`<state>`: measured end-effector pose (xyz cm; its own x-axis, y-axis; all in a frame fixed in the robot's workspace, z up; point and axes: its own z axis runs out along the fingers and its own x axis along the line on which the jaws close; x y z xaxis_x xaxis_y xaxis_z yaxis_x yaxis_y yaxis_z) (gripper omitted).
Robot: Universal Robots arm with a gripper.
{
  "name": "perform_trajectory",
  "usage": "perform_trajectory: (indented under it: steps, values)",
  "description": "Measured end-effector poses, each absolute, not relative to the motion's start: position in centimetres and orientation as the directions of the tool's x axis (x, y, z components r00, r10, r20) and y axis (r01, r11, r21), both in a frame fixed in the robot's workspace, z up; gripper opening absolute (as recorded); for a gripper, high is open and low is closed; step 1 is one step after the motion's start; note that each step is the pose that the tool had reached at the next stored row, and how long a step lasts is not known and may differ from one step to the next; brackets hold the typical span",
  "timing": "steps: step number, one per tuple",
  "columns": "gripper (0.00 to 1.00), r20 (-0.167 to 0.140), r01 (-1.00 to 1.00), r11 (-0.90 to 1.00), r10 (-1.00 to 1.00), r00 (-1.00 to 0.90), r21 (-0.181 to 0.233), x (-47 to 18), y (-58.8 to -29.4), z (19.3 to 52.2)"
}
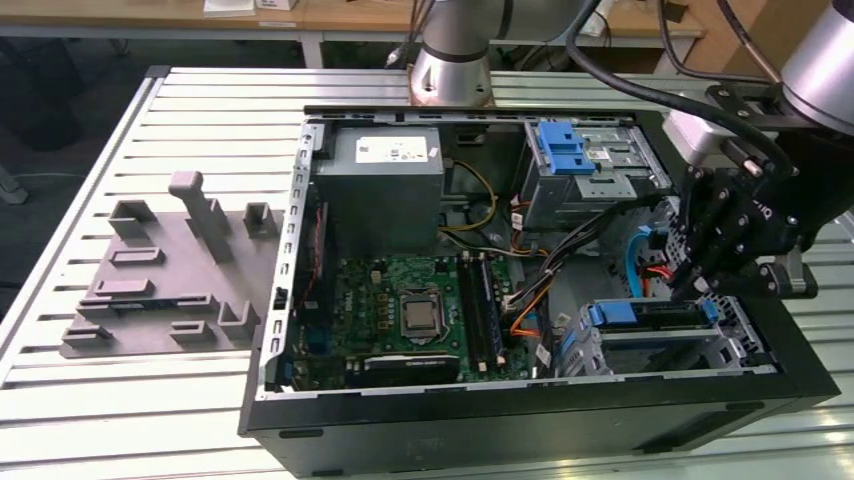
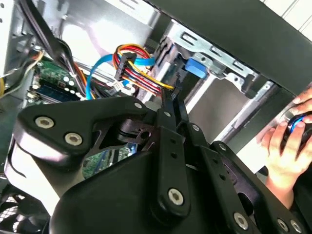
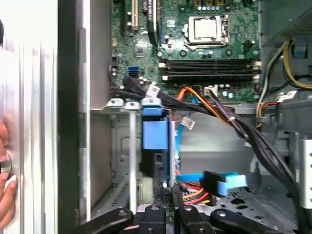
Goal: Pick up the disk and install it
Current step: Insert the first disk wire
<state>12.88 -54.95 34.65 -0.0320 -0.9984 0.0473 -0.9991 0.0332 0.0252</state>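
Inside, the open computer case (image 1: pixel 280 300) on the slatted tabletop (image 1: pixel 160 400) holds a green motherboard (image 1: pixel 400 310), a grey power supply (image 1: pixel 387 165) and two drive cages. The far cage carries a blue latch (image 1: pixel 567 150). The near cage (image 1: pixel 747 345), at the exterior view's right, holds the disk (image 1: pixel 647 315), seated on edge, its blue carrier frame showing.

The hand (image 1: pixel 694 285) hangs over that cage, fingers pointing down, tips just beside the disk's edge near the red and blue cables (image 2: pixel 134 68). Fingers drawn narrow, nearly together; whether they pinch the disk, cannot tell. A person's hand (image 2: pixel 287 141) rests outside the case.
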Motion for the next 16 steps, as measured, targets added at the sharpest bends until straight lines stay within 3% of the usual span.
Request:
perform_trajectory:
  steps: [16]
  values:
    - [0.16,0.045,-0.997,0.066,-0.997,-0.065,0.041,12.87,-54.98,34.04]
